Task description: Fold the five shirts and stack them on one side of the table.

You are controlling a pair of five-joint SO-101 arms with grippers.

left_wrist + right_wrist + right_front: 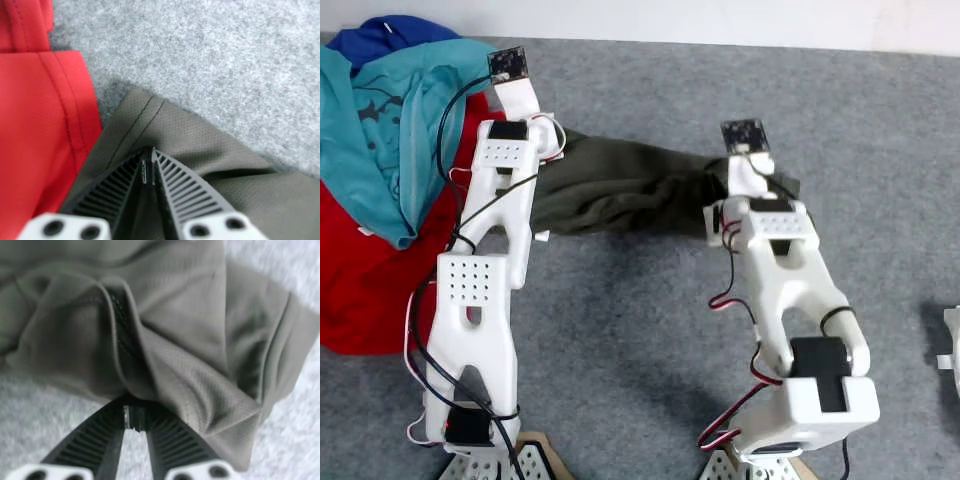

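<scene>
An olive-green shirt (620, 188) lies bunched across the middle of the grey table, stretched between the two arms. My left gripper (148, 167) is shut on its hemmed edge (150, 120), right beside the red shirt (40, 125). My right gripper (134, 419) is shut on a fold at the other end of the olive shirt (190, 340). In the high view the left gripper (515, 140) sits at the shirt's left end and the right gripper (745, 185) at its right end. A red shirt (360, 280), a teal shirt (380, 130) and a blue shirt (390, 35) are heaped at the left.
Grey felt (880, 150) covers the table, with open room at the right and in front between the arm bases. A white object (950, 345) pokes in at the right edge. Cables run along both arms.
</scene>
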